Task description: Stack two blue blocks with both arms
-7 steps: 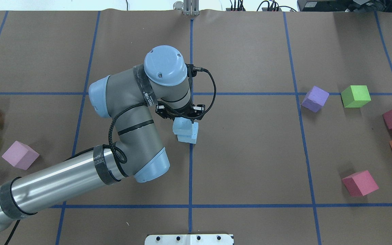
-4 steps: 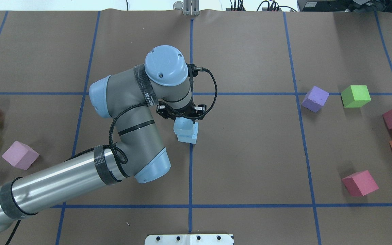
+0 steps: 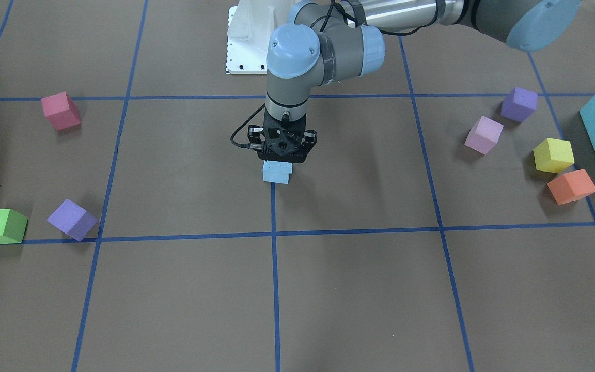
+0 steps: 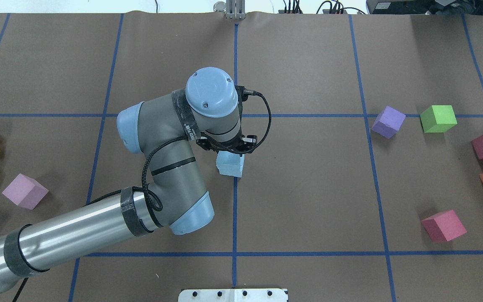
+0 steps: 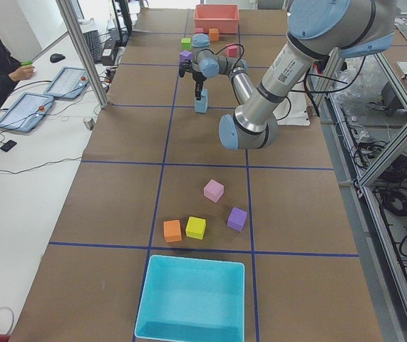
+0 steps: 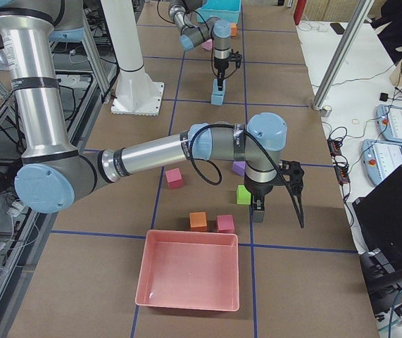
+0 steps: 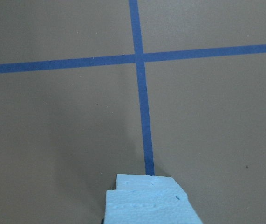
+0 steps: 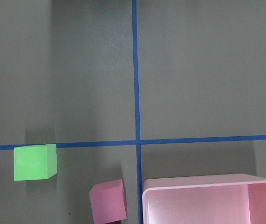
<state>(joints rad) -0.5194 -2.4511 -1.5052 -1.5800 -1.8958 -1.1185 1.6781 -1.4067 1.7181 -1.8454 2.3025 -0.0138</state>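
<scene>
Reaching in from the left, the left arm sets its pincer over the upper blue block, which sits on the lower blue block at the centre of the worktop. The pincer pinches the upper block. Advisable: let go gently and lift straight up, sparing the stack.

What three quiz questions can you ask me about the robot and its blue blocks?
1. Pick one: which arm's pincer is over the blue blocks? A, the left. B, the right.
2. True or false: the blue blocks lie far apart on the table.
3. Which colour is the tray that the right wrist camera sees?

Key: 1. A, the left pincer. 2. False, one is above the other. 3. Pink.
</scene>
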